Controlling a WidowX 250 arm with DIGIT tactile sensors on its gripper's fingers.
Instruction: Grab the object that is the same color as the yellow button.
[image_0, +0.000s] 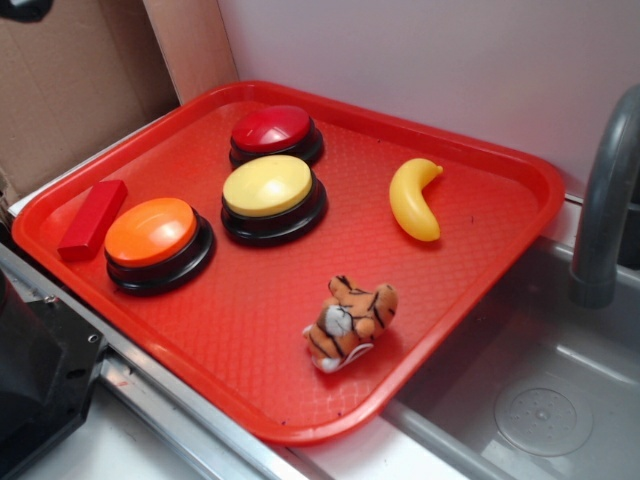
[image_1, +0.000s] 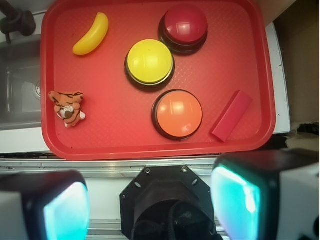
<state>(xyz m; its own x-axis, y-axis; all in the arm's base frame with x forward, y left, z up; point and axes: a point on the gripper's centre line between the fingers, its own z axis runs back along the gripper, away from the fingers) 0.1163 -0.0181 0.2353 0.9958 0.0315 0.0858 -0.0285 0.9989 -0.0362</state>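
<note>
A small glossy yellow toy banana (image_0: 414, 199) (image_1: 91, 33) lies on the red tray (image_0: 260, 320) (image_1: 120, 142) near its far right side. The yellow button (image_0: 270, 195) (image_1: 149, 62), a pale yellow dome on a black base, stands mid-tray, well apart from the banana. In the wrist view my gripper (image_1: 152, 205) hangs high above the robot base, off the tray's near edge. Its two teal pads (image_1: 67, 215) stand wide apart with nothing between them. The gripper does not show in the exterior view.
An orange button (image_0: 155, 240) (image_1: 178, 114) and a red button (image_0: 273, 133) (image_1: 185, 25) flank the yellow one. A red block (image_0: 92, 218) (image_1: 231, 115) lies at one tray edge, a plush tiger (image_0: 350, 320) (image_1: 67, 107) at another. A grey sink with faucet (image_0: 605, 190) adjoins the tray.
</note>
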